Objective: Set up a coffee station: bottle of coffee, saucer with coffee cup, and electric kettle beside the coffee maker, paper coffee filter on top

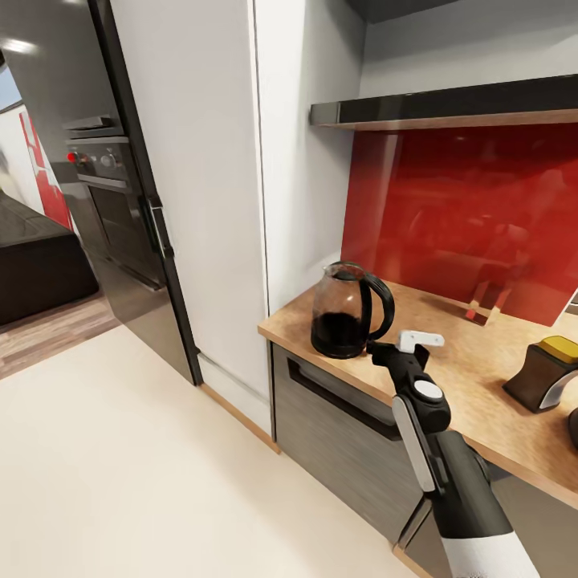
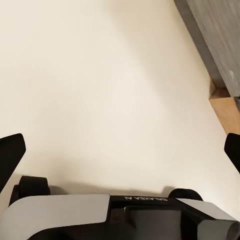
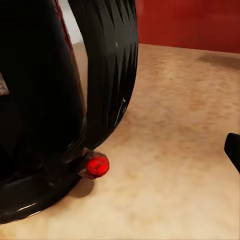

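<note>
From the head camera, a dark oven [image 1: 108,189] sits built into black tall units at far left, above a cream floor [image 1: 120,449]. Next comes a tall white cabinet [image 1: 209,185], and beside it the countertop [image 1: 474,377] begins, light wood grain over grey fronts, with a red backsplash [image 1: 474,217] behind and a dark shelf [image 1: 449,108] above.

The kettle [image 1: 347,309] stands upright near the countertop's left end, close to the front edge; smoky glass, dark in its lower part, though what is inside cannot be told. Its black loop handle faces right.

The right gripper [image 1: 405,347] hangs just beside that handle, apart from it. In the right wrist view the handle [image 3: 107,70] and the red switch [image 3: 97,165] loom close; one black fingertip [image 3: 233,150] shows at the frame's edge, so the jaws stand spread wide and hold nothing.

Farther right on the countertop stands a dark brown jar with a yellow lid, the coffee bottle [image 1: 550,371], upright.

The left gripper [image 2: 122,150] points at bare floor, fingers wide apart, grasping nothing.
</note>
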